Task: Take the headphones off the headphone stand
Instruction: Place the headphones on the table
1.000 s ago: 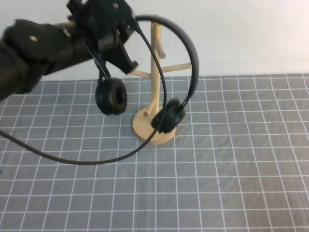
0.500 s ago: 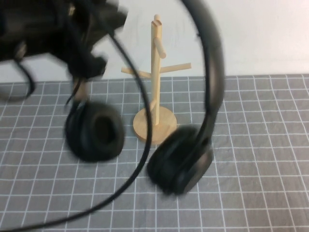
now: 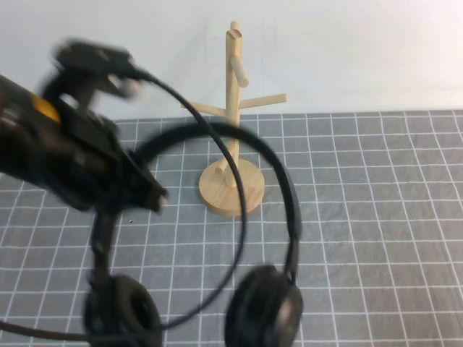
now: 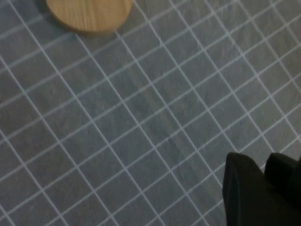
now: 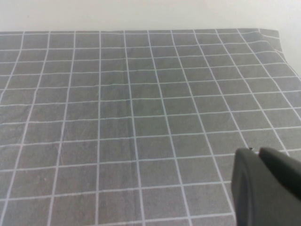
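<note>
The black headphones (image 3: 288,210) hang clear of the wooden headphone stand (image 3: 232,130), in front of it and to its left. Their headband arches over the mat, and both ear cups (image 3: 264,311) hang low near the front edge. My left gripper (image 3: 134,189) is shut on the left end of the headband, above the left ear cup (image 3: 119,314). In the left wrist view my left gripper (image 4: 264,188) has its jaws together, and the headphones are hidden there. My right gripper (image 5: 265,186) shows only in the right wrist view, shut and empty over bare mat.
A thin black cable (image 3: 235,217) loops from my left wrist in front of the grey gridded mat (image 3: 376,217) and back toward the arm. The stand's round base (image 4: 89,14) shows in the left wrist view. A white wall runs behind the table.
My left arm has carried the headphones off the stand, then down and toward the front left. The ear cups now hang near the front edge. The stand has not moved.
</note>
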`<action>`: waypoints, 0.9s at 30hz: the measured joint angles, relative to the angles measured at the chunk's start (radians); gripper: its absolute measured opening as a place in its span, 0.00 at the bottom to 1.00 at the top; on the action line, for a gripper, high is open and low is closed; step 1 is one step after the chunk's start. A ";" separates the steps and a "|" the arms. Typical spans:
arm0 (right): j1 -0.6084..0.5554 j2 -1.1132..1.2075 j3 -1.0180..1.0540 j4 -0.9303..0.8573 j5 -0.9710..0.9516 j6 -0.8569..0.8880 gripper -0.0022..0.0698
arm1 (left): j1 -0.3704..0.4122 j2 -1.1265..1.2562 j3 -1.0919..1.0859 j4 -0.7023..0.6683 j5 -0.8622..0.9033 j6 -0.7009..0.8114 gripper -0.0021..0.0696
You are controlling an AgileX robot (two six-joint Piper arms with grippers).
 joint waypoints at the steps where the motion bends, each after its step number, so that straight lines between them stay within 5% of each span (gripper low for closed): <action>1: 0.000 0.000 0.000 0.000 0.000 0.000 0.02 | -0.014 0.023 0.024 0.004 -0.015 -0.004 0.11; 8: 0.000 0.000 0.000 0.000 0.000 0.000 0.02 | -0.118 0.162 0.202 0.002 -0.274 -0.012 0.11; 27: 0.000 0.000 0.000 0.000 0.000 0.000 0.02 | -0.124 0.576 0.215 0.152 -0.478 -0.028 0.11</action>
